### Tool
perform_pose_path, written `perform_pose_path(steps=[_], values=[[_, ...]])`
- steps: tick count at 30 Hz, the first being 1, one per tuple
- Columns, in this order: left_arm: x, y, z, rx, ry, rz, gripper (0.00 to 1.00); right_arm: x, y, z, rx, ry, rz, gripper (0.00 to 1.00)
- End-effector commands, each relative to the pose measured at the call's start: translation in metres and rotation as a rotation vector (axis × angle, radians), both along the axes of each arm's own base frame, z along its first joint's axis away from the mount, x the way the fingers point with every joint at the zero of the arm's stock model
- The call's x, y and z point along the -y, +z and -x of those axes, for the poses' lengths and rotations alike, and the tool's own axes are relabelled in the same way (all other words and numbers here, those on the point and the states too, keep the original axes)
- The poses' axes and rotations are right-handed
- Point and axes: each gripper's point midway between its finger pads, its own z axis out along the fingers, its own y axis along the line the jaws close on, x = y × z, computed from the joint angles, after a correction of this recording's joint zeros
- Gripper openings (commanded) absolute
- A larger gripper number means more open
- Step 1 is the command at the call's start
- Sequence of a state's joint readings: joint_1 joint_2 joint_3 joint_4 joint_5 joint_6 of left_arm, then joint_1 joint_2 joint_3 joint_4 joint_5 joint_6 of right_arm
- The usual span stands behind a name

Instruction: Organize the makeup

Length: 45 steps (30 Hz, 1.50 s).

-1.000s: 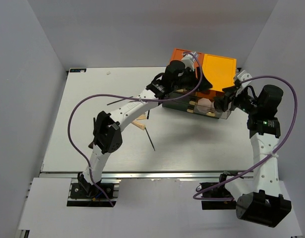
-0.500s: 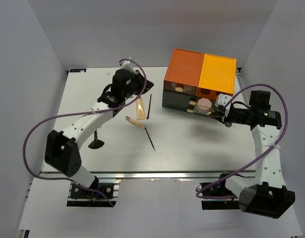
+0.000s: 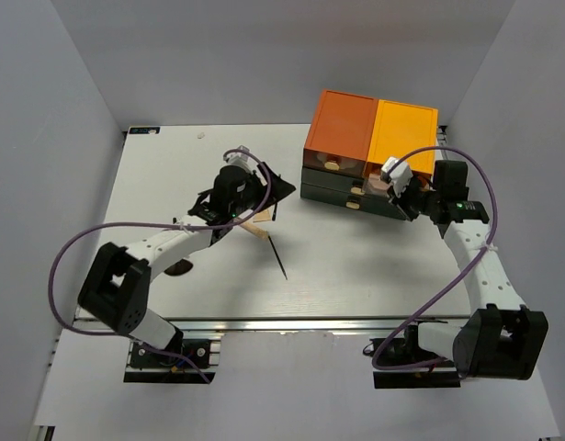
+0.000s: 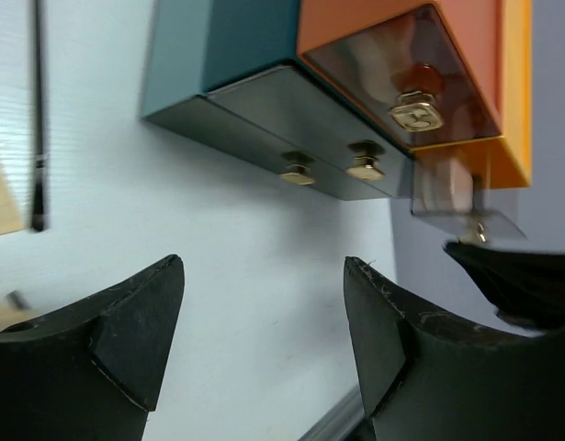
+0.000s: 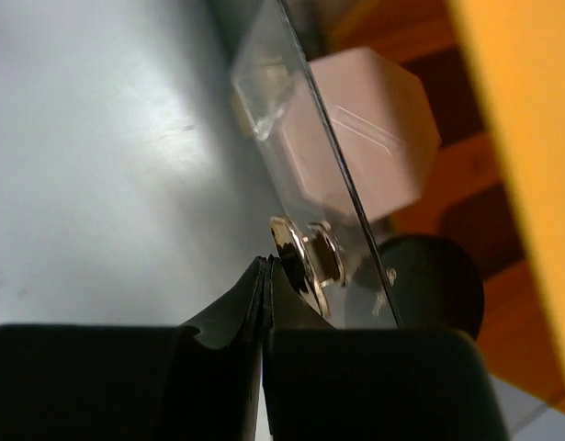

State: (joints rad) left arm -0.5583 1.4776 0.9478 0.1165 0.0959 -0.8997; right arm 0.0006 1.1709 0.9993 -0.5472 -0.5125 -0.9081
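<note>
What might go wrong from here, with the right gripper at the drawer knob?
1. The right gripper is shut beside the gold knob, not around it, so it may slip off.
2. A push there may shift the whole drawer box.
3. The open left gripper hangs near the thin pencil and may knock it.

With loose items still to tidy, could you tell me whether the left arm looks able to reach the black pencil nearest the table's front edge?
Probably yes: the left gripper is open and empty, and that black pencil lies uncovered on the table close by, nothing between them.
</note>
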Motion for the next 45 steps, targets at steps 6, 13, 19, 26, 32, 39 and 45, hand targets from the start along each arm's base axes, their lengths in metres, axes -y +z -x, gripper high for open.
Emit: perform_pose_path(steps=[6,13,19,26,32,39,45], values=[[0.103,0.006,-0.009,-0.007,-0.256,0.268,0.81,0.028,0.044,-0.081,0.251,-0.285,-0.001,0.00],[0.173,0.007,-0.001,-0.016,-0.367,0.383,0.81,0.006,0.061,-0.070,0.226,-0.158,-0.061,0.00],[0.202,0.010,-0.014,-0.008,-0.293,0.495,0.81,-0.027,0.066,0.006,0.263,0.121,-0.150,0.20],[0.214,-0.017,-0.039,-0.064,-0.155,0.501,0.75,-0.033,0.101,0.030,0.292,0.045,-0.298,0.40],[0.195,-0.044,-0.057,-0.120,0.039,0.431,0.70,-0.032,0.119,0.032,0.318,0.017,-0.326,0.40],[0.191,-0.057,-0.065,-0.205,0.241,0.480,0.67,-0.034,0.121,0.031,0.306,0.017,-0.352,0.40],[0.209,-0.049,-0.070,-0.204,0.232,0.528,0.45,-0.033,0.126,0.032,0.323,0.013,-0.350,0.40]])
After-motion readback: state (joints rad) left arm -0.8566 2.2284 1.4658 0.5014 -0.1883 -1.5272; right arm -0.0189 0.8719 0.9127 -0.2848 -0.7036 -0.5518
